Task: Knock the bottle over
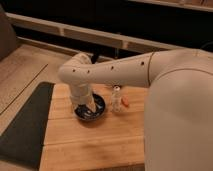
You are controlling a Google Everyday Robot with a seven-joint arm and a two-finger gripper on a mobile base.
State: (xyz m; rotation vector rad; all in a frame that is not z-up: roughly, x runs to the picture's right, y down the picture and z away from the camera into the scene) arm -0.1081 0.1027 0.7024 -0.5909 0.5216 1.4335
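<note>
Camera view: slatted wooden desk [90,145], a dark mat [24,125] along its left edge; pale floor [20,65] beyond, a light rail [75,32] against a dark wall. The white arm [115,70] holds the hand [90,106] over the dark bowl [100,114]; clenched or released, cannot tell. The bottle [116,98] stands upright just right of the bowl; small orange item [126,103] beside it.
</note>
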